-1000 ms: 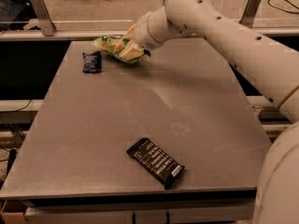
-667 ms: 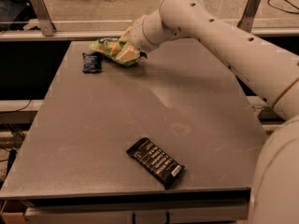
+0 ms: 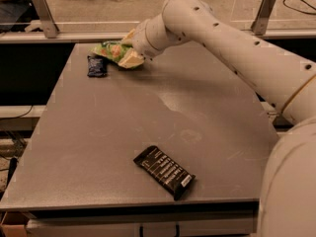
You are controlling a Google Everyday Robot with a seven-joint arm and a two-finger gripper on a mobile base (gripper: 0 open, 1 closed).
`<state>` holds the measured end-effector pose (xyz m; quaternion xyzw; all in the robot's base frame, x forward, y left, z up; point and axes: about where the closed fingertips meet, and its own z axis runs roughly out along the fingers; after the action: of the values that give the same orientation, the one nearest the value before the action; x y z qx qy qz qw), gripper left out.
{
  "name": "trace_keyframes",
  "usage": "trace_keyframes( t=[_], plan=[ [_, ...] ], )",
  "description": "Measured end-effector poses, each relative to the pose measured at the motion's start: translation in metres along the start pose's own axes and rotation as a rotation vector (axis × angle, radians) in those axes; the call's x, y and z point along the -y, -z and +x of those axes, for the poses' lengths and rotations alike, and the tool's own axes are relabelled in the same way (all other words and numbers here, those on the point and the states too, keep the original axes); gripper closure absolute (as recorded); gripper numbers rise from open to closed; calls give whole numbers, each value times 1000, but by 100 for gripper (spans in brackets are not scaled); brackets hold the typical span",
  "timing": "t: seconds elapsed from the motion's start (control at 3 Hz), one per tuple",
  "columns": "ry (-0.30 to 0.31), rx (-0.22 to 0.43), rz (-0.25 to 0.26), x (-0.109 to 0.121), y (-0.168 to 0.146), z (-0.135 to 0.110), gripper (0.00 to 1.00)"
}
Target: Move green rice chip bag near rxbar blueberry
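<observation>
The green rice chip bag [image 3: 112,51] is at the far left of the grey table [image 3: 148,127], crinkled, just right of the rxbar blueberry [image 3: 97,66], a small navy wrapper lying flat. My gripper [image 3: 129,53] is at the bag's right end, at the end of the white arm that reaches in from the right. The gripper is letting go of the bag on the table surface. The bag's left tip is almost over the rxbar's top edge.
A longer black bar with white text [image 3: 164,172] lies near the table's front edge. A glass barrier with metal posts [image 3: 43,14] runs behind the table. My white arm [image 3: 237,53] spans the back right of the table.
The gripper has carried the green bag a little further left, closer to the navy wrapper. The black bar and the navy wrapper have not moved.
</observation>
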<state>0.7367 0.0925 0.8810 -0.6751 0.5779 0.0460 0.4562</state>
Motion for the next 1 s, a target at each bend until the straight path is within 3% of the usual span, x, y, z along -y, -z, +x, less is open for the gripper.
trace_keyframes(
  t=[0.33, 0.67, 1.0],
  plan=[
    [3, 6, 2, -2, 6, 0, 0],
    [0, 30, 21, -3, 39, 0, 0],
    [-34, 85, 52, -2, 107, 6, 0]
  ],
)
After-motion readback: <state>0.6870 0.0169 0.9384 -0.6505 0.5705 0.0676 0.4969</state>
